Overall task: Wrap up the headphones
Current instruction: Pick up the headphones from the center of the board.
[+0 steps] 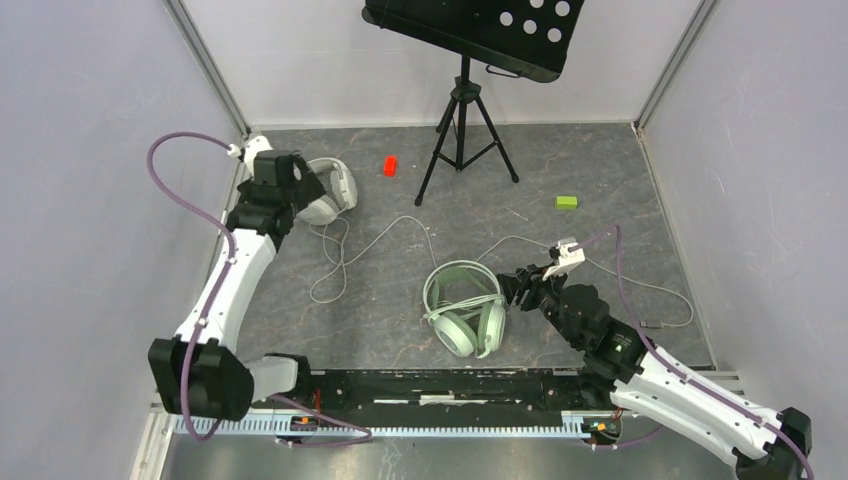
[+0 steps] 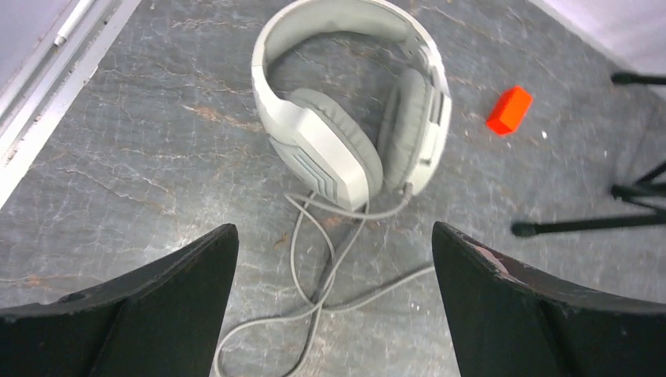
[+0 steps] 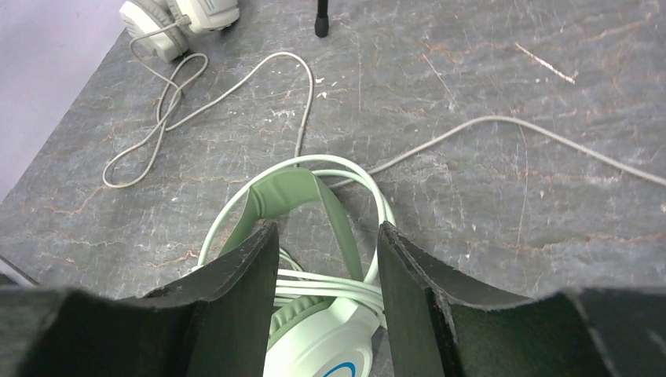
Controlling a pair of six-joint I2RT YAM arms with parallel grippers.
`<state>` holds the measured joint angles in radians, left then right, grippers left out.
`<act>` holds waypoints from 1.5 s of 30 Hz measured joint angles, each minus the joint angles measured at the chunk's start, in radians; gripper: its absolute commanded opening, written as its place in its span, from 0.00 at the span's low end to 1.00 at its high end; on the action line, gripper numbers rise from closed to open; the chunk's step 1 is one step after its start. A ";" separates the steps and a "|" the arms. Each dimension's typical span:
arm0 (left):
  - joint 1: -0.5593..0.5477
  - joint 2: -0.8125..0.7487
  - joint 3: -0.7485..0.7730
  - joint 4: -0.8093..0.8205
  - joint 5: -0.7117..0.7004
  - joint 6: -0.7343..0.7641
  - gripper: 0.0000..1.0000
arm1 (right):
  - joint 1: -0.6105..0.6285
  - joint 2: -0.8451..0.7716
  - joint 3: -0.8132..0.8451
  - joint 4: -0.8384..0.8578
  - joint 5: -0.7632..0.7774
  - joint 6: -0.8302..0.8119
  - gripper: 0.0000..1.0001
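1. The pale mint-green over-ear headset with round cushions [image 1: 465, 305] lies near the middle of the grey stone-patterned counter [image 1: 600, 170]. It sits just beside the right gripper [image 3: 327, 226]. The white-grey headset with ribbed earcups [image 1: 330, 190] lies at the far left, below the left gripper [image 2: 334, 226].
2. I judge the step in hand to be reaching for the white-grey headset with the left gripper. A few turns already cross the mint headset's earcups, and the white-grey headset's cable runs under it and off to the right.
3. The right fingers [image 3: 236, 314] are partly spread beside the mint headset's right edge. I cannot tell whether they touch anything. The left fingers [image 2: 157, 314] are spread wide with nothing gripped, above the white-grey headset's loose grey cable [image 2: 314, 267].
4. To do it well, I would bring the open left fingers around part of the white-grey headset and close them gently. A hard pull could drag the headset.
5. The right wrist view shows the wound turns, which the top view blurs. Only the top view shows the white-grey headset's cable's whole run toward the right edge. The left wrist view shows most closely how the loose cable crosses over itself at the earcups.
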<state>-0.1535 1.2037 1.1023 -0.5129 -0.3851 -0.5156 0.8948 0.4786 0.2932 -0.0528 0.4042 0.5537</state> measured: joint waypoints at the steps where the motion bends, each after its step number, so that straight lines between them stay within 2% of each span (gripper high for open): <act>1: 0.032 0.014 0.000 0.009 0.014 -0.015 0.91 | 0.000 0.002 0.010 0.001 -0.005 -0.027 0.54; 4: 0.096 0.101 0.024 0.020 0.058 -0.022 0.90 | 0.000 0.013 0.038 -0.005 -0.029 -0.082 0.54; 6: 0.110 0.208 0.099 0.013 0.101 0.008 0.90 | 0.000 0.023 0.057 -0.013 -0.043 -0.105 0.54; 10: 0.098 0.381 0.253 0.004 0.197 0.104 0.92 | 0.000 0.030 0.067 -0.019 -0.072 -0.131 0.54; 16: 0.058 0.553 0.441 -0.021 0.229 0.203 0.92 | 0.000 0.050 0.067 -0.023 -0.116 -0.143 0.54; 22: 0.039 0.696 0.513 -0.033 0.250 0.244 0.90 | 0.000 0.089 0.067 -0.023 -0.147 -0.161 0.54; 29: 0.033 0.832 0.558 -0.062 0.282 0.249 0.77 | 0.000 0.099 0.067 -0.024 -0.156 -0.174 0.53; 35: 0.029 0.871 0.579 -0.066 0.312 0.249 0.40 | 0.000 0.086 0.067 -0.024 -0.145 -0.184 0.53; 38: 0.024 0.870 0.581 -0.072 0.329 0.251 0.31 | 0.000 0.081 0.067 -0.024 -0.139 -0.185 0.54; 42: 0.021 0.840 0.576 -0.092 0.351 0.251 0.27 | 0.000 0.082 0.067 -0.022 -0.145 -0.176 0.56; 45: 0.017 0.758 0.547 -0.099 0.363 0.250 0.26 | 0.000 0.082 0.067 -0.006 -0.157 -0.151 0.59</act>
<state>-0.1364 1.9621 1.6497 -0.6121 -0.0219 -0.2653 0.8948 0.5610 0.3603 -0.0589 0.2474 0.4023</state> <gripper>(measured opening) 0.467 0.567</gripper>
